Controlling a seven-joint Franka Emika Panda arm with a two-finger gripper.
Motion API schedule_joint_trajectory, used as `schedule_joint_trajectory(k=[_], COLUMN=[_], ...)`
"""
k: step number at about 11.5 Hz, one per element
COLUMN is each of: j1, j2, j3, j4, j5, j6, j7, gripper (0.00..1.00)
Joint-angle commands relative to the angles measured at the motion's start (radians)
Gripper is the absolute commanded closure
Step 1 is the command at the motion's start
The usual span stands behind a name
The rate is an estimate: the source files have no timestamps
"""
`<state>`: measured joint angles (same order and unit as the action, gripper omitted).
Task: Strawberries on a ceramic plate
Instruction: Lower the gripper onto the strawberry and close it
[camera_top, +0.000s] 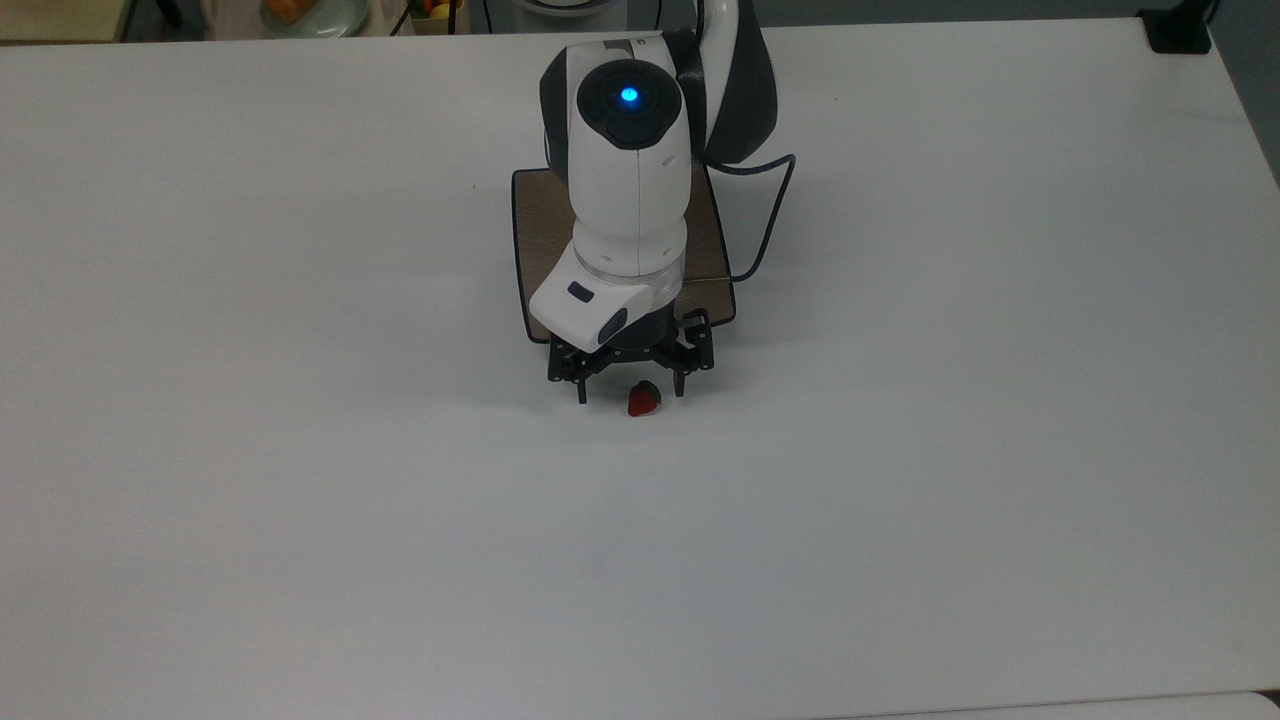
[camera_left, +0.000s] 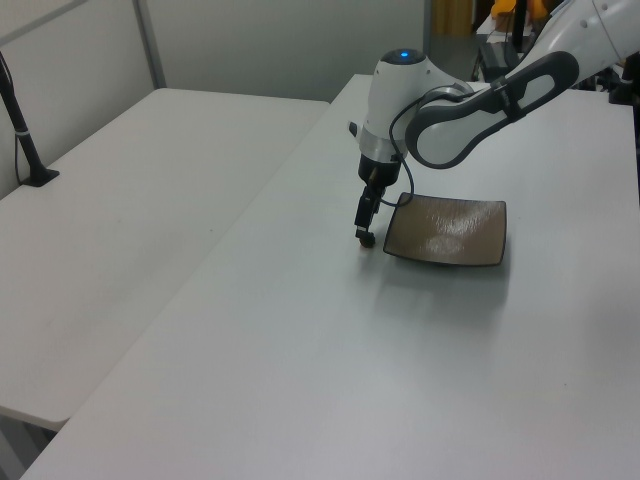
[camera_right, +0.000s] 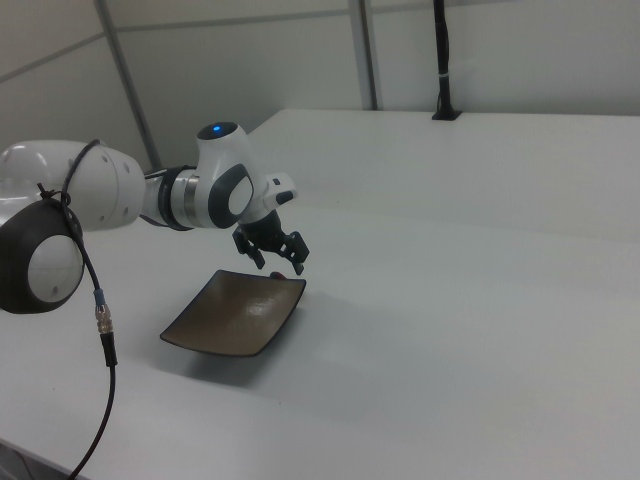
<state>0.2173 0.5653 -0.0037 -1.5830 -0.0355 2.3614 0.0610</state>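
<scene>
The white table (camera_top: 300, 450) fills the top view from edge to edge, and the arm (camera_top: 630, 180) reaches down over it from the top centre of the frame, a blue light lit on its uppermost joint.

The ceramic plate (camera_top: 528, 215) lies flat on the table just above the centre of the top view, largely covered there by the arm. In the left view the ceramic plate (camera_left: 447, 230) sits right of centre, and in the right view (camera_right: 235, 315) lower left of centre.

The gripper (camera_top: 631, 392) hangs low just beyond the plate's edge nearest the bottom of the top view, its two fingers spread apart and holding nothing. It shows near the centre of the left view (camera_left: 364, 236) and of the right view (camera_right: 283, 262).

The strawberry (camera_top: 644, 399) rests on the table just below centre in the top view, between the two fingertips and nearer the one on the top view's right, close to the plate but off it. Its long axis slants, green cap toward the upper right of the frame, red tip toward the lower left.
</scene>
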Motion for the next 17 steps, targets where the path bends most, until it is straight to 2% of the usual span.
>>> schedule_joint_trajectory(k=[1,2,5,7,8,10,11,17], j1=[0.007,0.007,0.007,0.007,0.007,0.007,0.007,0.007], j2=[0.011,0.013,0.015,0.018,0.018,0.016,0.016,-0.031], j3=[-0.004,-0.004,-0.004,-0.002,-0.002,-0.002,-0.002,-0.002], j4=[0.0,-0.002,-0.011,-0.011,-0.017,-0.015,-0.015,-0.006], j5=[-0.018,-0.026,-0.034,-0.044,-0.044,-0.044,-0.044,-0.032], j6=[0.015,0.015,0.015,0.015,0.015,0.015,0.015,0.009], j7=[-0.006,-0.007,-0.007,-0.007,-0.007,-0.007,-0.007,0.003], gripper=[0.12,0.18,0.22,0.33,0.47,0.87,0.94,0.98])
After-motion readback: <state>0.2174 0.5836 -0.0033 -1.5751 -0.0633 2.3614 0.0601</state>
